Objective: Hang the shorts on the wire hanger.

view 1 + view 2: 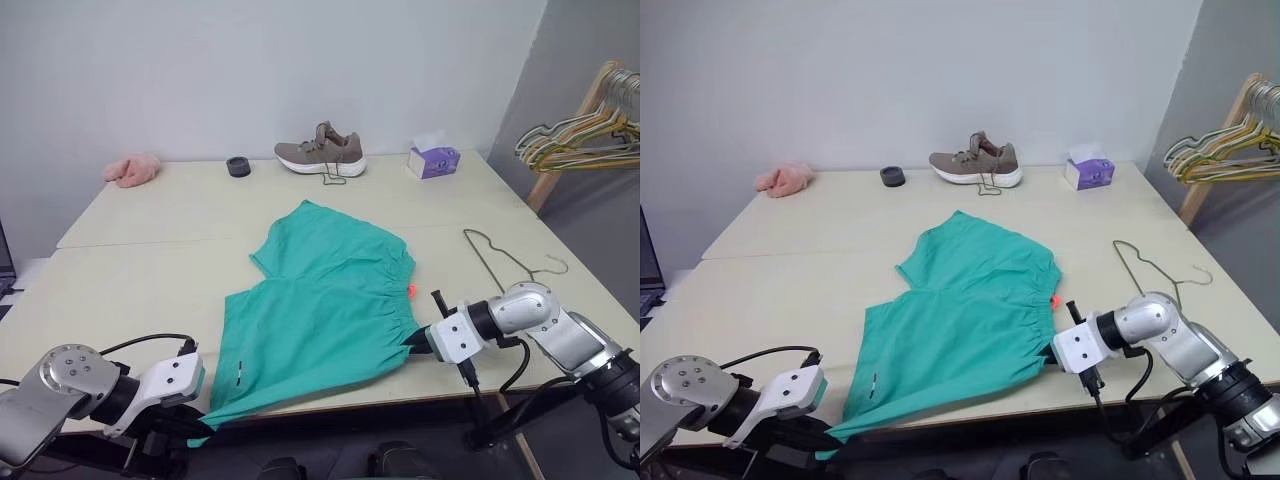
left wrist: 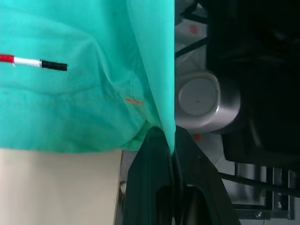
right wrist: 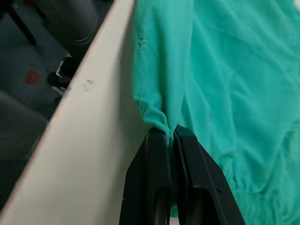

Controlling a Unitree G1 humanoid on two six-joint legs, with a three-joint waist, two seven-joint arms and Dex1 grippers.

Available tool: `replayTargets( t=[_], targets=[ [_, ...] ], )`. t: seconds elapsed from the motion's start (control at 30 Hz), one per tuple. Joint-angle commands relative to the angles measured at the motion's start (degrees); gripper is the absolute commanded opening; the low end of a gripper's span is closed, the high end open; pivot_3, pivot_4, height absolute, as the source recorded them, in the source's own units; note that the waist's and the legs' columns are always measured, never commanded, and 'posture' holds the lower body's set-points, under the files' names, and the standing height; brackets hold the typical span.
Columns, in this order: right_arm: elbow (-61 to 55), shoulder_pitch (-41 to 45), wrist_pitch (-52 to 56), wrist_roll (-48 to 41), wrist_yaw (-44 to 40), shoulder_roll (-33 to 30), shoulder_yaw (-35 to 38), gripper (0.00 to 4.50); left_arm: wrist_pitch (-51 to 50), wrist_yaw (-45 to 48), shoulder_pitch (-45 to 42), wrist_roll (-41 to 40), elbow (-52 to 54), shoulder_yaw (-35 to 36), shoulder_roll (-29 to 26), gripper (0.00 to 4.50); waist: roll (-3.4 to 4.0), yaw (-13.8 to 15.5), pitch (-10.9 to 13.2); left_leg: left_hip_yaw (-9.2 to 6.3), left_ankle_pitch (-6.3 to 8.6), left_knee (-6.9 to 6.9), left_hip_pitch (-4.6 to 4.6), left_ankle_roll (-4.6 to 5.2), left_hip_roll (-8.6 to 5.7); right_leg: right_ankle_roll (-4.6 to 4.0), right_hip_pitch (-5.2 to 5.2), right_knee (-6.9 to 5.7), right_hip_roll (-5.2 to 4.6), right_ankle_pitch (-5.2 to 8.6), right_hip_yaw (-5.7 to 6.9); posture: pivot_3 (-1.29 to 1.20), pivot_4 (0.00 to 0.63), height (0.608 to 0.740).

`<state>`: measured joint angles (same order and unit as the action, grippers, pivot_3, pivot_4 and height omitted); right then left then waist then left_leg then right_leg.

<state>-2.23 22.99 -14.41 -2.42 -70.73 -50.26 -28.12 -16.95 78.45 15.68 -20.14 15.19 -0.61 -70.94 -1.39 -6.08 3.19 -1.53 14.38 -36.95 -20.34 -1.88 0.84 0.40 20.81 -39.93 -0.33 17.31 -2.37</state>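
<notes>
A shoe (image 1: pixel 321 150) sits at the table's (image 1: pixel 150 250) far edge. Left of the shoe lie a black ring (image 1: pixel 238 166) and pink cloth (image 1: pixel 132 169); right, a tissue box (image 1: pixel 433 158), then hangers (image 1: pixel 585 135).

left gripper (image 2: pixel 171 152) jaws pinched on shorts (image 2: pixel 84 93) hem | floor (image 2: pixel 56 187) below

Teal-green shorts (image 1: pixel 320 310) — olive-gold wire hanger (image 1: pixel 497 254) — cream table (image 1: pixel 150 260).

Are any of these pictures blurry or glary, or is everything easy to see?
Both eye views are evenly lit, with soft shadows under the shoe and shorts. In both wrist views the background beyond the table edge is dark and blurred, while the fabric pinched in each claw is well lit.
</notes>
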Motion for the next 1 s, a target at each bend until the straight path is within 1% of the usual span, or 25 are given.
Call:
replayTargets(
  t=[0.03, 0.07, 0.17, 0.23, 0.33, 0.43, 0.47, 0.53, 0.57, 0.63, 0.7, 0.8, 0.87, 0.93, 1.0],
  targets=[
    [-4.0, -0.2, 4.7, -0.6, -3.6, -2.2, 1.9, 0.00, 0.5, 0.0, -1.7, 0.1, 1.4, 0.2, 1.3, 0.02, 0.02, 0.0, 0.0, 0.02, 0.00, 0.00, 0.00, 0.00, 0.00, 0.06, 0.00, -0.01, 0.05, -0.03, -0.01, -0.10, 0.000, 0.740],
    [-4.8, -0.5, 5.8, -0.9, -4.5, -2.7, 1.9, 0.00, -0.7, 0.3, -1.9, -0.7, 2.2, 0.1, 1.6, 0.02, 0.01, 0.0, 0.0, 0.03, 0.00, 0.00, 0.00, 0.00, 0.00, 0.12, 0.01, 0.00, 0.07, -0.07, -0.02, -0.10, 0.000, 0.740],
    [-6.7, -0.8, 7.4, -2.0, -6.0, -3.4, 2.8, 0.84, -4.5, 1.6, -1.4, -3.7, 5.0, 0.5, 1.5, 0.64, -0.08, 0.0, 0.1, 0.04, 0.02, 0.00, -0.02, -0.03, 0.01, 0.24, 0.04, 0.01, 0.09, -0.13, -0.03, -0.10, 0.000, 0.740],
    [-8.6, -0.9, 10.4, -4.3, -7.2, -3.8, 4.0, 1.49, -6.5, 2.7, -0.9, -5.9, 6.5, 1.4, 1.2, 1.21, -0.06, -0.1, 0.1, 0.06, 0.02, 0.00, -0.02, -0.04, 0.02, 0.26, 0.06, 0.01, 0.09, -0.14, -0.04, -0.11, 0.000, 0.740],
    [-11.6, -1.2, 16.6, -8.7, -8.3, -4.3, 6.7, 2.57, -8.1, 4.3, -0.5, -8.2, 7.8, 2.7, 0.9, 2.15, -0.06, -0.1, 0.1, 0.06, 0.03, 0.01, -0.02, -0.04, 0.05, 0.26, 0.07, 0.01, 0.09, -0.14, -0.04, -0.11, 0.000, 0.740],
    [-13.5, -2.2, 23.0, -13.5, -6.5, -4.0, 11.3, 3.60, -7.6, 4.8, 0.0, -8.6, 8.3, 3.7, 1.3, 3.04, -0.07, -0.1, 0.1, 0.05, 0.04, 0.02, -0.02, -0.06, 0.10, 0.24, 0.10, 0.01, 0.10, -0.13, -0.02, -0.11, 0.000, 0.740],
    [-13.9, -2.6, 25.2, -15.0, -5.3, -3.7, 13.2, 3.63, -7.1, 4.4, 0.0, -8.5, 8.4, 4.1, 1.9, 3.38, -0.07, -0.1, 0.1, 0.04, 0.04, 0.03, -0.02, -0.06, 0.11, 0.24, 0.10, 0.01, 0.10, -0.13, -0.03, -0.11, 0.000, 0.740],
    [-13.8, -3.2, 30.5, -18.2, -1.2, -2.6, 18.0, 3.63, -8.4, 2.8, -2.0, -10.8, 8.8, 5.2, 3.9, 3.96, -0.07, -0.1, 0.1, 0.05, 0.04, 0.03, -0.03, -0.07, 0.11, 0.23, 0.14, 0.02, 0.10, -0.12, -0.04, -0.11, 0.000, 0.740],
    [-13.2, -3.6, 32.6, -19.3, 1.9, -1.5, 20.8, 3.63, -8.7, 1.0, -4.1, -12.3, 8.9, 6.1, 6.1, 4.27, -0.07, -0.1, 0.1, 0.06, 0.04, 0.02, -0.03, -0.07, 0.11, 0.23, 0.16, 0.01, 0.09, -0.12, -0.05, -0.11, 0.000, 0.740],
    [-11.0, -4.2, 34.8, -19.6, 10.1, 2.0, 26.5, 3.63, -12.0, -2.5, -9.2, -18.2, 9.2, 8.2, 10.4, 4.27, -0.16, 0.2, 0.1, 0.05, 0.04, -0.01, -0.07, -0.07, 0.09, 0.30, 0.23, 0.02, 0.10, -0.16, -0.05, -0.12, 0.000, 0.740],
    [-9.9, -5.5, 35.9, -18.9, 16.5, 5.0, 31.1, 3.63, -13.8, -3.4, -12.8, -19.9, 9.1, 9.2, 11.6, 4.27, -0.41, 0.5, 0.0, 0.02, 0.04, -0.06, -0.14, -0.07, 0.08, 0.37, 0.25, 0.01, 0.16, -0.21, -0.02, -0.12, 0.000, 0.740],
    [-9.2, -7.0, 41.6, -18.5, 25.5, 8.3, 36.3, 3.63, -11.4, -4.6, -19.3, -15.8, 4.7, 8.4, 11.5, 4.27, -0.36, 0.5, 0.0, 0.06, 0.04, -0.04, -0.40, -0.07, 0.01, 0.39, 0.35, 0.01, 0.31, -0.22, -0.12, -0.14, 0.000, 0.740],
    [-6.1, -6.6, 44.3, -14.3, 33.3, 10.0, 37.4, 3.63, -7.6, -7.3, -25.5, -11.0, 0.6, 6.1, 13.7, 4.27, -0.34, 0.5, 0.0, 0.10, 0.04, -0.04, -0.50, -0.07, -0.06, 0.39, 0.46, 0.02, 0.31, -0.22, -0.17, -0.14, 0.000, 0.740],
    [-1.1, -4.0, 50.3, -9.4, 43.4, 11.5, 38.5, 3.63, -6.1, -10.9, -32.1, -8.7, -2.0, 4.0, 17.8, 4.27, -0.31, 0.4, 0.0, 0.16, 0.04, -0.05, -0.48, -0.07, -0.14, 0.42, 0.44, 0.04, 0.31, -0.24, -0.23, -0.15, 0.000, 0.740],
    [4.3, -1.1, 55.6, -8.8, 47.0, 11.7, 39.6, 3.63, -6.8, -11.4, -36.7, -8.4, -2.4, 1.7, 20.9, 4.27, -0.31, 0.1, 0.0, 0.24, 0.03, -0.09, -0.52, -0.06, -0.14, 0.56, 0.46, 0.05, 0.29, -0.33, -0.34, -0.15, 0.000, 0.740]
  ],
)
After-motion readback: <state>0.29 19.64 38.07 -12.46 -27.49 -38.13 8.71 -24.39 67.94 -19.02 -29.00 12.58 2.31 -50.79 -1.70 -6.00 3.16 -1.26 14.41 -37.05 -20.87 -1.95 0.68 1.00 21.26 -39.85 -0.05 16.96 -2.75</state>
